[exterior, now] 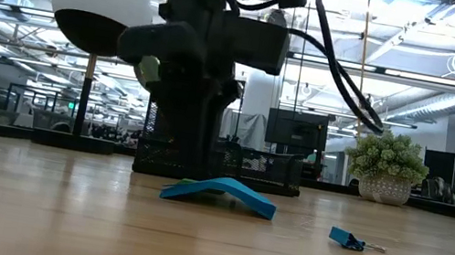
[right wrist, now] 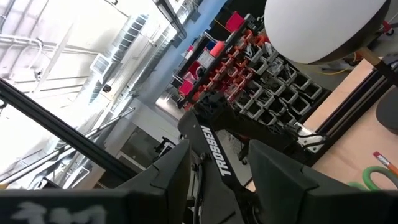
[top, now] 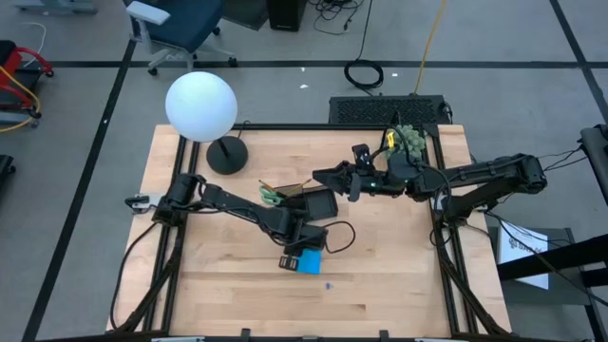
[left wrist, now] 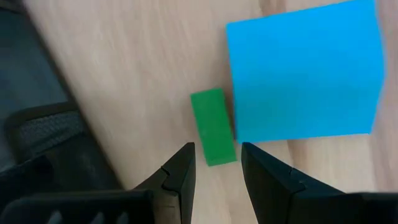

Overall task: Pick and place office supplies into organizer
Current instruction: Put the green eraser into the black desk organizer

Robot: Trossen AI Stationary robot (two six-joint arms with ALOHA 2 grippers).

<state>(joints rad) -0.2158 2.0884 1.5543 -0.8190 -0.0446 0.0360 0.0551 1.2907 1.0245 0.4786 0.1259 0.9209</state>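
Your left tool hangs narrowly parted and empty over the green piece touching the blue note pad on the table, near the organizer, evidently to straddle it; right tool waits aloft, empty, slightly parted.

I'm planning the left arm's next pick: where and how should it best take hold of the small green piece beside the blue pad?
Probably across its narrow width, from straight above: the green piece lies flat, with the note pad close along one long side. The left hand hovers open at its end.
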